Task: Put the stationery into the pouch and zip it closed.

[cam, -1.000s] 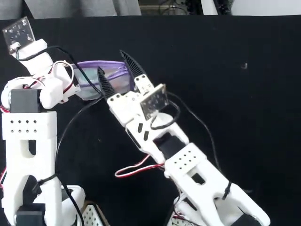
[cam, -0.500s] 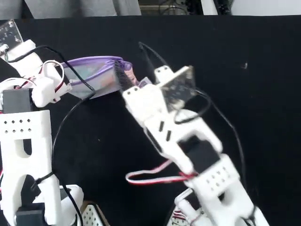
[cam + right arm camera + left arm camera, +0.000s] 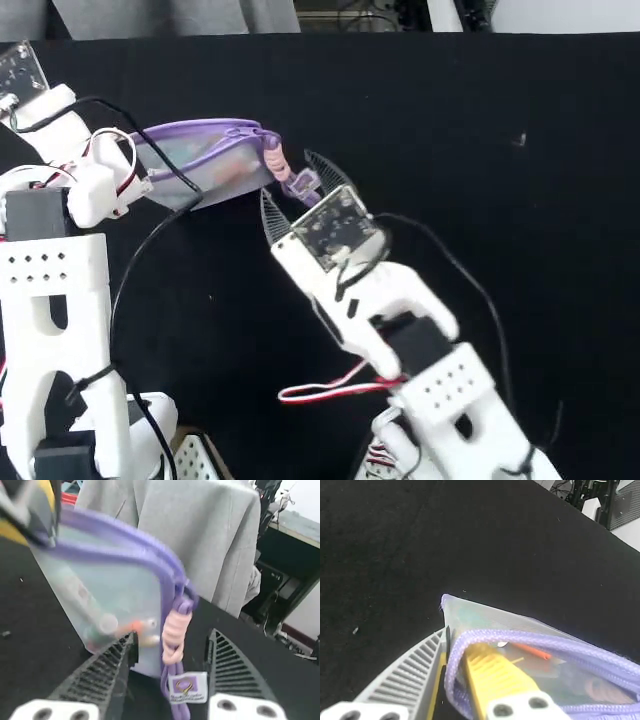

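Pouch (image 3: 200,160), clear with purple trim and stationery (image 3: 107,625) inside, hangs above the black bench (image 3: 500,100), its left end clamped in the left pincer (image 3: 457,645). At its right end, the zip pull (image 3: 303,186) dangles between the spread fingers of the right pincer (image 3: 288,178).

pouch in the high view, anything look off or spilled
Nothing spilled or damaged. The pouch is held askew, pinched at one end by the left gripper, with the stationery inside it. Its pink zip charm dangles loose between the fingers of the open right gripper.
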Controlling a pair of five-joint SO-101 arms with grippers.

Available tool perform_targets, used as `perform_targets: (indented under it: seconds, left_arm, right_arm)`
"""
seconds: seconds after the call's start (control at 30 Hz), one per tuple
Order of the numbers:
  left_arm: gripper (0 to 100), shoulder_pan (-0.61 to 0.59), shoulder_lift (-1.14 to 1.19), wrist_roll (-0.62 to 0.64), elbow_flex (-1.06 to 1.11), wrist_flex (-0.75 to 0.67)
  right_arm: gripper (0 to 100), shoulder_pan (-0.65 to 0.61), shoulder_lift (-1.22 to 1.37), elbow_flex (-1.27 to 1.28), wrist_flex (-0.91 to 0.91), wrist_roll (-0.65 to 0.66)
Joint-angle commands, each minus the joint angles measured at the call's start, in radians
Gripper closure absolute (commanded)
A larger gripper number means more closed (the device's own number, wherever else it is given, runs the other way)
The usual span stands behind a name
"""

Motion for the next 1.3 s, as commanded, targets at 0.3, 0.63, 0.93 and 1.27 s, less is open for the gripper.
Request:
perform_targets:
  seconds: [0.3, 0.63, 0.93, 1.27]
  left_arm:
    - [97, -0.015, -0.011, -0.011, -0.002, -0.015]
    - [97, -0.015, -0.009, -0.012, -0.002, -0.015]
    - [97, -0.015, -0.003, -0.012, -0.001, -0.015]
    - [97, -0.015, -0.011, -0.012, 0.025, -0.023]
  right_arm:
    - [79.4, 0.055, 0.302, 0.077, -0.516, -0.089]
    - [82.7, 0.083, 0.424, 0.015, -0.532, -0.158]
    - [88.1, 0.084, 0.364, 0.022, -0.531, -0.158]
    - [82.2, 0.081, 0.335, 0.028, -0.539, -0.158]
